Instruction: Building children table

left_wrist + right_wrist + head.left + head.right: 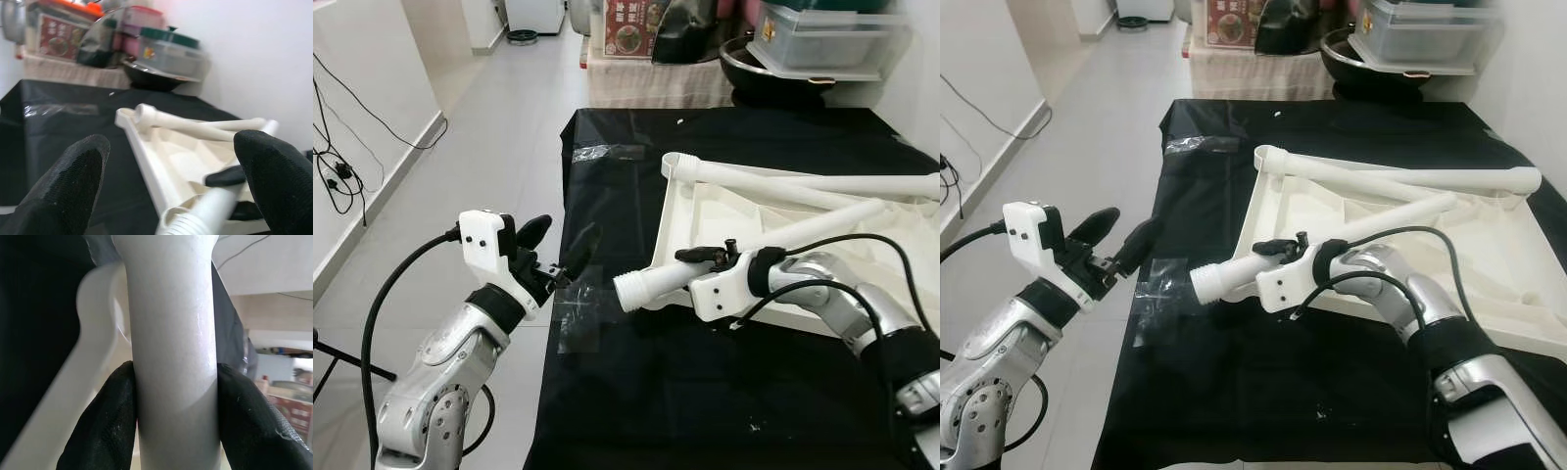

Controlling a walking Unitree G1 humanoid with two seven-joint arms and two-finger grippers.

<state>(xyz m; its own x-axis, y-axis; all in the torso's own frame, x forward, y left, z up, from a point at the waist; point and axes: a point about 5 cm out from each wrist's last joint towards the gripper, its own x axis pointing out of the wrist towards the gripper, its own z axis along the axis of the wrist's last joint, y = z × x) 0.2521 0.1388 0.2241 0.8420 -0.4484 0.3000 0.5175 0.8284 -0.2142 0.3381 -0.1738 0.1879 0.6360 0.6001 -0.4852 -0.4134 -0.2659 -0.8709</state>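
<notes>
Right gripper (pixel 705 257) clamps a white table leg (pixel 744 257) above the tabletop (pixel 705 211); left gripper (pixel 558 250), open nearby, could knock it askew.

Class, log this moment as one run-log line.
right claw: shut on table leg | left claw: open, off table edge | tabletop: upside down on black cloth

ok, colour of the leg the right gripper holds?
White table leg; right gripper clamps it, clearest in right eye view.

Bare black cloth (pixel 705 392) lay open in front; the tray (pixel 677 223) and held leg (pixel 656 284) blocked the right.
</notes>
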